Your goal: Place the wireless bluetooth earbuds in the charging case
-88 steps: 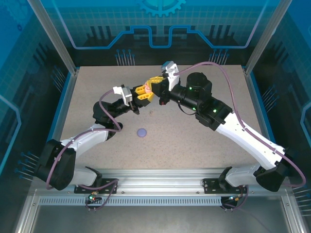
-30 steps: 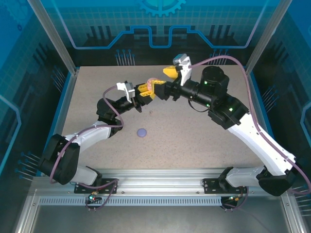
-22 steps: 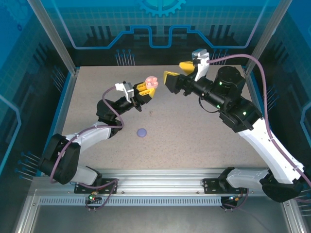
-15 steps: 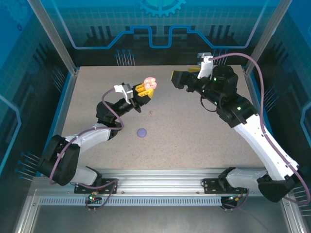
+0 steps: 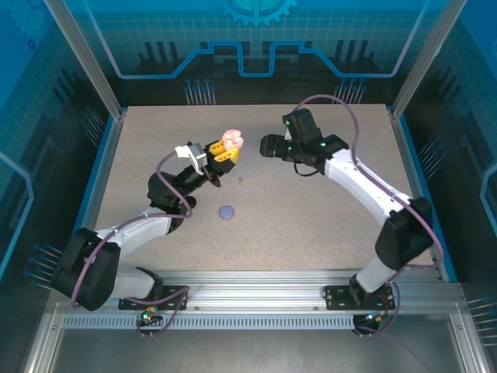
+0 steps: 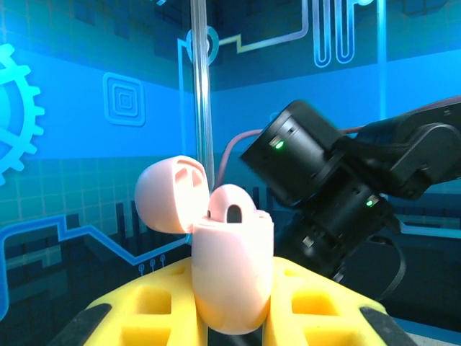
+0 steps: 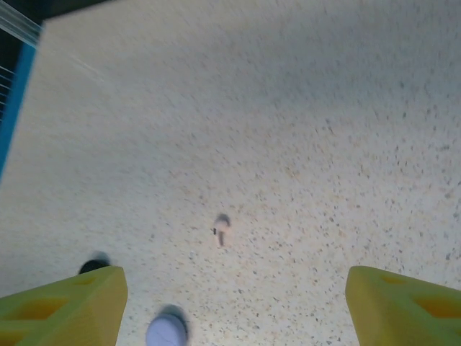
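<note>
Earbud loose on counter: next pickup.
Right tool left the charging case, spread empty; left tool clamps it.

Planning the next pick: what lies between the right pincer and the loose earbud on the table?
Bare tabletop, seen in the right wrist view, between the open right pincer and the earbud.

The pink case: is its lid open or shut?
Open: the lid is flipped back, baring a socket; the left pincer grips the pink case.
</note>
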Controlling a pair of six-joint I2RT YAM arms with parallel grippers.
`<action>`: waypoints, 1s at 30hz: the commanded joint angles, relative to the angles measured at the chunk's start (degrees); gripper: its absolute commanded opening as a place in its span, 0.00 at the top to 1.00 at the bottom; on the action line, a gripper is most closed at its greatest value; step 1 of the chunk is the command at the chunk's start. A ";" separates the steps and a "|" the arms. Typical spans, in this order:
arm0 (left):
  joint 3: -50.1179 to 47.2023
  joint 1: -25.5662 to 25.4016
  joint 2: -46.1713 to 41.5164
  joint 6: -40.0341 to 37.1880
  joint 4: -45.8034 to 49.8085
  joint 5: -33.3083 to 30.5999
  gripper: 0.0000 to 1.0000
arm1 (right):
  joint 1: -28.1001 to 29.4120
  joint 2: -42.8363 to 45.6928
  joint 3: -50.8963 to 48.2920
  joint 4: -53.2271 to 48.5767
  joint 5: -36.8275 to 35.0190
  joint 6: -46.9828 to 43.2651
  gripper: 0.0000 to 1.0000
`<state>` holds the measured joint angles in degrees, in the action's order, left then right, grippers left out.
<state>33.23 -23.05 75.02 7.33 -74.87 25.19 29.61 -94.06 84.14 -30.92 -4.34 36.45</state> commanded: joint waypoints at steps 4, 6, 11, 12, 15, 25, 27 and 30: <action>-2.50 0.27 -3.18 -2.03 -1.51 -4.01 1.00 | 1.32 -10.01 7.22 -7.57 0.99 1.58 0.26; -2.95 0.48 -3.89 -2.29 -1.39 -5.29 1.00 | 2.28 -13.89 10.03 -9.24 1.15 1.26 0.29; -4.12 1.89 -5.57 -2.35 -1.41 -8.22 1.00 | 5.80 -24.14 19.12 -13.89 -0.33 0.72 0.37; -4.29 2.19 -5.87 -2.25 -1.50 -8.60 1.00 | 6.54 -25.84 21.06 -14.98 -0.91 0.86 0.37; -4.75 3.24 -6.71 -1.58 -1.59 -9.24 1.00 | 8.67 -31.63 27.56 -18.15 -2.29 0.64 0.39; -5.11 5.19 -9.24 -1.15 -0.22 -9.45 1.00 | 12.91 -46.37 46.16 -28.12 -9.89 0.97 0.49; -5.11 5.36 -9.40 -1.11 -0.10 -9.32 1.00 | 13.06 -47.67 47.48 -28.91 -11.32 1.47 0.51; -5.11 5.69 -9.40 -1.03 -0.19 -9.28 1.00 | 13.07 -48.83 48.20 -29.42 -12.73 2.09 0.53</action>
<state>28.64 -18.00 66.78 6.04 -74.17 16.69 42.44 -141.16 130.02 -56.47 -13.61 37.41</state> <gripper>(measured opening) 0.213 0.473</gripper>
